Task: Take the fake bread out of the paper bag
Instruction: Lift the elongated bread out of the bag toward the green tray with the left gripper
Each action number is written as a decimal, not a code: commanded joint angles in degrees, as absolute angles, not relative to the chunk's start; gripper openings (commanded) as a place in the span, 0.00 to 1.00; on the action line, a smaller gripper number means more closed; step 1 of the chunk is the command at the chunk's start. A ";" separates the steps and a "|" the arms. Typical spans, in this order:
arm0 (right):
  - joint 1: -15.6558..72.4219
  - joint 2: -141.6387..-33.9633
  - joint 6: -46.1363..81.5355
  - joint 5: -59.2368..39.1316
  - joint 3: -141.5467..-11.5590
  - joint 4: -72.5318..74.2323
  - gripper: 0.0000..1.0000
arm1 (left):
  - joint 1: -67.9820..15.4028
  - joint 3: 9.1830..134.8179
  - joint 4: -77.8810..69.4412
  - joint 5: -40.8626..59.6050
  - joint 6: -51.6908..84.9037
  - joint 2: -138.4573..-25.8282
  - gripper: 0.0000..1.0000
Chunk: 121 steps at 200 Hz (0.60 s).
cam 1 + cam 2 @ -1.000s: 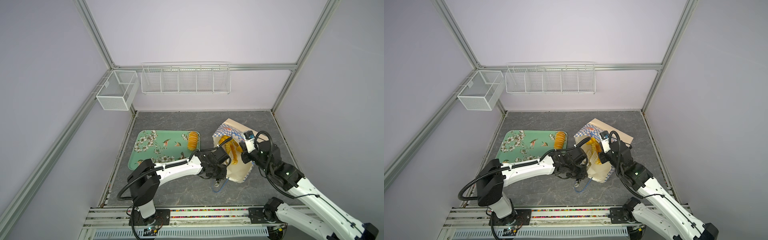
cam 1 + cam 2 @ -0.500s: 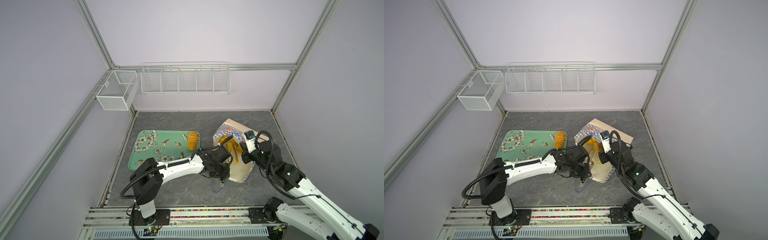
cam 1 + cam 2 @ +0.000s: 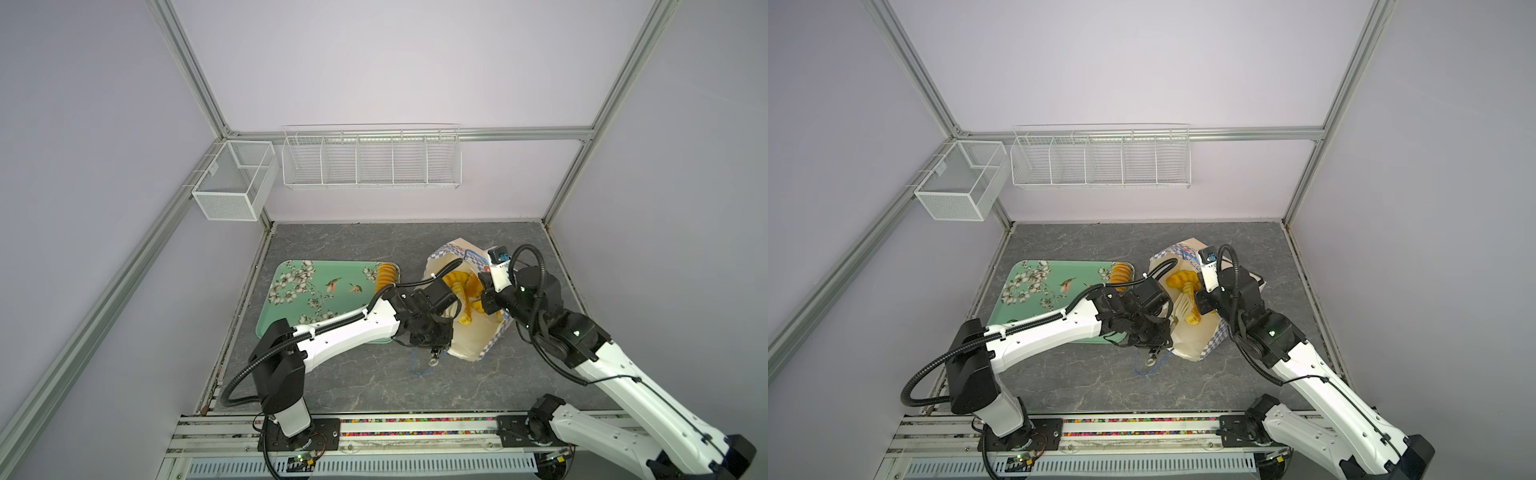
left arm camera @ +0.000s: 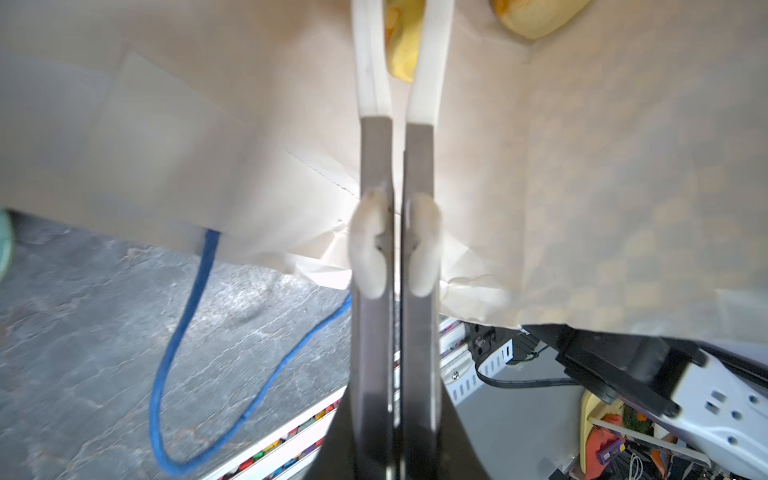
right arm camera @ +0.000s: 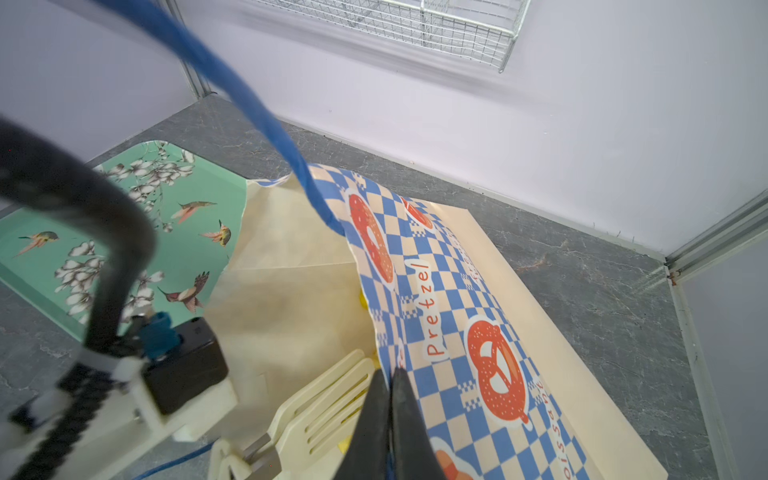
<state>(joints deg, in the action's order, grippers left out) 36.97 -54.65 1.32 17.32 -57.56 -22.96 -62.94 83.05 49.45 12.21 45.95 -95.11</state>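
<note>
The paper bag [image 3: 473,340] [image 3: 1192,345] lies on its side on the grey table with its mouth held open. Inside it lie golden pieces of fake bread [image 3: 457,278] [image 3: 1179,278]. My left gripper [image 3: 455,307] [image 4: 401,25] reaches into the mouth. Its cream fingers [image 3: 1183,309] are shut together near a yellow piece of bread [image 4: 399,54]. My right gripper [image 3: 484,297] [image 5: 390,376] is shut on the bag's blue-checkered rim [image 5: 415,332] and holds it up. A ribbed loaf [image 3: 386,276] [image 3: 1121,274] rests on the green floral tray [image 3: 316,291] [image 3: 1034,291].
A blue cord handle [image 3: 422,365] [image 4: 183,353] trails on the table before the bag. A second cord [image 5: 249,99] arcs over the right wrist. A wire rack [image 3: 370,158] hangs on the back wall and a mesh box [image 3: 232,187] on the left wall. The arms' rail [image 3: 374,424] runs along the front edge.
My left gripper's fingers have closed inside the bag, and that arm has drawn back and up a little. The right gripper has kept its hold on the rim.
</note>
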 commanded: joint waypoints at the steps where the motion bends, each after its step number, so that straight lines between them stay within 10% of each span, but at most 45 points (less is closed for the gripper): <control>1: 37.26 -56.59 2.84 19.61 -60.76 -24.37 0.07 | -62.68 87.08 56.10 7.85 42.44 -90.78 0.00; 121: 37.06 -67.75 7.85 18.99 -67.76 -26.04 0.07 | -62.67 94.49 81.75 -1.94 33.74 -71.59 0.00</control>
